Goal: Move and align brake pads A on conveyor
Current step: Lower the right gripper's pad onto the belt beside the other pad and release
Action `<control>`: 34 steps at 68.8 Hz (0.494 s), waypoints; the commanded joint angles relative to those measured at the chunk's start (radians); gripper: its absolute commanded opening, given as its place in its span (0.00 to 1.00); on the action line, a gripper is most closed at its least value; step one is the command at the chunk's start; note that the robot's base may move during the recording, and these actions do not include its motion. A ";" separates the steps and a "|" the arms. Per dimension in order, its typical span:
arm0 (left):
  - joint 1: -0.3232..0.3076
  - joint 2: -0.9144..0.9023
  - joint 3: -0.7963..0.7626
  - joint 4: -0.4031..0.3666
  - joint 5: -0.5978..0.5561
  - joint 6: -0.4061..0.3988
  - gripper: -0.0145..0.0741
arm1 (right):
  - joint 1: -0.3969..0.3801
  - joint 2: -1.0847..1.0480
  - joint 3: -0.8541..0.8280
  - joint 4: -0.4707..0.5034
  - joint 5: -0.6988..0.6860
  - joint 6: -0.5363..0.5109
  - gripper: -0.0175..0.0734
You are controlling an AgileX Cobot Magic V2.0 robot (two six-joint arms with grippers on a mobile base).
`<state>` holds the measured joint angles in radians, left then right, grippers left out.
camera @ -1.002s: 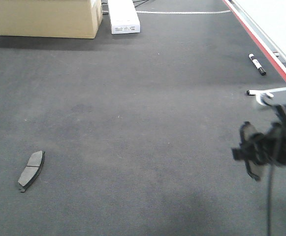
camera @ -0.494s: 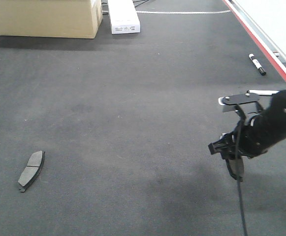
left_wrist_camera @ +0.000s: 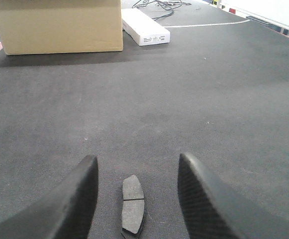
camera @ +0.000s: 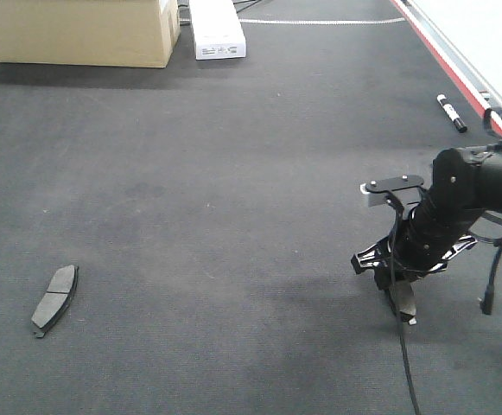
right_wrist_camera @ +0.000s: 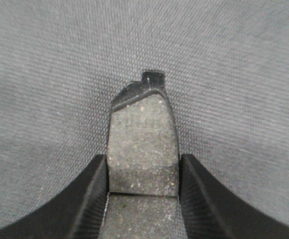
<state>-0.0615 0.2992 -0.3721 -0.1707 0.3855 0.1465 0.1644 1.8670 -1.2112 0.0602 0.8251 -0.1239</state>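
Broadly, the conveyor (camera: 233, 199) fills all three views as a dark grey felt-like belt, with a red edge strip on the side far from the cardboard box (camera: 78, 35). That box stands at the belt's far left corner in the front view. A long white carton (camera: 216, 30) lies just beside the box, on its right.

The black right arm (camera: 475, 181) reaches in well apart from the box, on the opposite side of the belt and much nearer the camera. It bends downward, so the right gripper (camera: 403, 298) points at the belt. In the right wrist view its fingers (right_wrist_camera: 87, 199) are closed against both long edges of the held brake pad (right_wrist_camera: 142, 129). This pad's grey-brown face shows its centre groove, and its notched dark end points toward the felt. Whether that end touches the belt cannot be told.

The left gripper (left_wrist_camera: 137, 160) sits low over the belt, facing the box from far off, with its jaws spread wide and gripping nothing. The loose brake pad (left_wrist_camera: 133, 204) lies flat on the belt between the two fingers, apart from both, its long axis aimed roughly toward the box. In the front view it lies well in front of the box, near the belt's left side.

A black-and-white marker (camera: 451, 113) lies far to the right of the box, close to the red edge.
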 commanded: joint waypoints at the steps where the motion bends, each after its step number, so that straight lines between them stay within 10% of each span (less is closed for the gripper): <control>1: -0.001 0.007 -0.027 -0.016 -0.080 -0.003 0.55 | 0.001 -0.039 -0.036 -0.005 -0.010 -0.005 0.26; 34: -0.001 0.007 -0.027 -0.016 -0.080 -0.003 0.55 | 0.000 -0.051 -0.036 -0.006 0.000 0.039 0.65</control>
<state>-0.0615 0.2992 -0.3721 -0.1707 0.3855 0.1465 0.1644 1.8795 -1.2177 0.0602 0.8260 -0.0916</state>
